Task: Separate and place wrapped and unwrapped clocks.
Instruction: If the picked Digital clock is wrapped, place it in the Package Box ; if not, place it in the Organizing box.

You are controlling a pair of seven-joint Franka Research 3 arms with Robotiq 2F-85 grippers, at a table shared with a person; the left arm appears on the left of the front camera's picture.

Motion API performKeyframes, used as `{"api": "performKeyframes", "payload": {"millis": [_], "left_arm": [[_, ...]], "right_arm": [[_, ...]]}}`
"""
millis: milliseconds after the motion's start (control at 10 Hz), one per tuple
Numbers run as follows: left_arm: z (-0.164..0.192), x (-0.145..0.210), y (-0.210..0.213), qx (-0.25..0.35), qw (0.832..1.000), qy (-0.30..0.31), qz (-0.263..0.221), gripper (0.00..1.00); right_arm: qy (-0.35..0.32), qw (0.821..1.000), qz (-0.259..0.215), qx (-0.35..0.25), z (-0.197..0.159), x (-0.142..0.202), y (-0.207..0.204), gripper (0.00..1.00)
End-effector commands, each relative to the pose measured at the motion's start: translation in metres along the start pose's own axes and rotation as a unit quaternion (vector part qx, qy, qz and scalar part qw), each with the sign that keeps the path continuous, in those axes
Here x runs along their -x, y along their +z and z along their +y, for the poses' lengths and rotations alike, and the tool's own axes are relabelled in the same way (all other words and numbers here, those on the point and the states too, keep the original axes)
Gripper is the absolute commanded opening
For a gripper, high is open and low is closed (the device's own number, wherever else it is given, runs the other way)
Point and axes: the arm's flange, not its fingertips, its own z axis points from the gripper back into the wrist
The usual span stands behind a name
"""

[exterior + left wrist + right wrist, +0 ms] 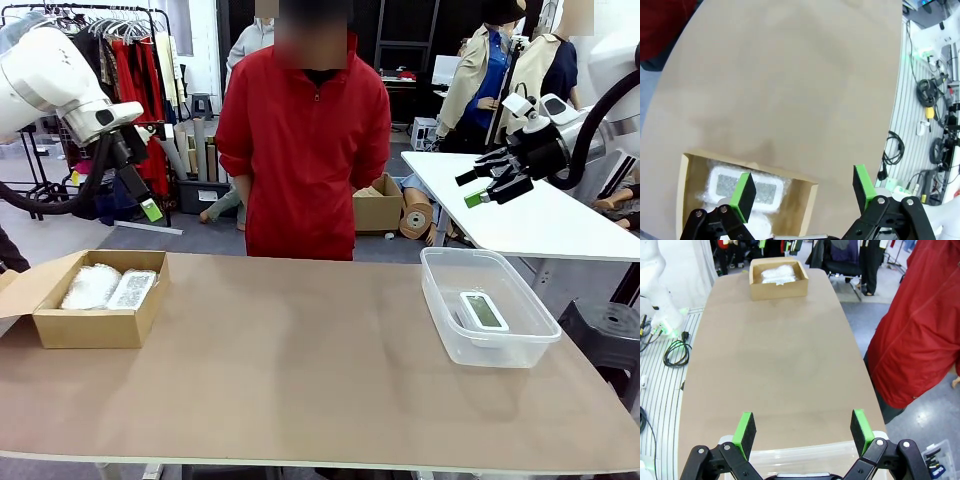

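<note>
Two arms hang raised over a brown counter (300, 370), one at each end, with a person in a red jacket (303, 150) standing at the far side between them.

Largest on the counter is the cardboard box (90, 325) at the left end, flaps open. It sits straight below the left fingers (805, 192), which are spread wide with nothing between them; in the left wrist view one green pad (745, 196) lies over the box's inside and the other is out past its rim, above bare counter. Inside the box lie two wrapped clocks: one (133, 289) flat with its screen showing through the crinkly film, just under that first pad, and another (90, 286) touching it, more of a bundled lump of wrap.

Next is the clear plastic tub (488, 345) at the right end. In the right wrist view its inward rim shows low between the right fingers (802, 427), which are also spread wide and empty, well above the tub. From the front these fingers (485, 185) point inward toward the middle of the counter, up and slightly beyond the tub.

Smallest is the bare clock (483, 311), white with a greyish-green screen, lying face up on the tub's floor, below the right fingers and well apart from them.
</note>
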Motion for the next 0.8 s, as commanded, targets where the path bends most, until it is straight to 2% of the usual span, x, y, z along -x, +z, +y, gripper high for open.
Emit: {"api": "performKeyframes", "payload": {"millis": [0,400,700], "left_arm": [[0.005,-0.003,-0.005,0.007,1.000,-0.015,-0.003,1.00],[0.009,-0.018,-0.013,0.013,0.992,-0.115,-0.051,1.00],[0.006,-0.021,-0.004,0.011,0.973,-0.200,-0.119,1.00]], "right_arm": [[0.009,1.000,-0.001,-0.001,0.002,-0.001,0.001,1.00],[0.009,1.000,-0.001,-0.001,0.002,-0.001,0.001,1.00],[0.009,1.000,-0.001,-0.001,0.002,-0.001,0.001,1.00]]}}
